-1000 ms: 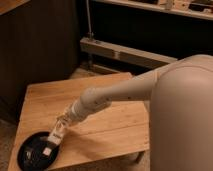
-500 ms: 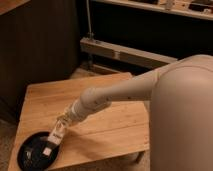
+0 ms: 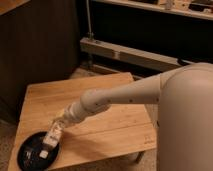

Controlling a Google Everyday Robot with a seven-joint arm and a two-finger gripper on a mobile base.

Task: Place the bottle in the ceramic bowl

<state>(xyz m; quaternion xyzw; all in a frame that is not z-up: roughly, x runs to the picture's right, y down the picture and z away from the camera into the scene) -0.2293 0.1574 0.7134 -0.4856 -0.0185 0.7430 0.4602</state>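
Camera view: I'm reaching my arm (image 3: pixel 125 95) down toward 7 o'clock across the wooden surface (image 3: pixel 100 125). My end effector (image 3: pixel 56 128) is hanging over the ceramic bowl's (image 3: pixel 27 150) 2 o'clock rim, w/ the bottle (image 3: pixel 50 140) right at its tip. Bottle is tilting down into the bowl, cap end low, over the dark inside. Can't tell if I'm gripping it or have let go. Bowl is sitting at the surface's 7 o'clock corner.

arm (image 3: pixel 125 95): reaches down-left | claw (image 3: pixel 56 127): low, pointing down
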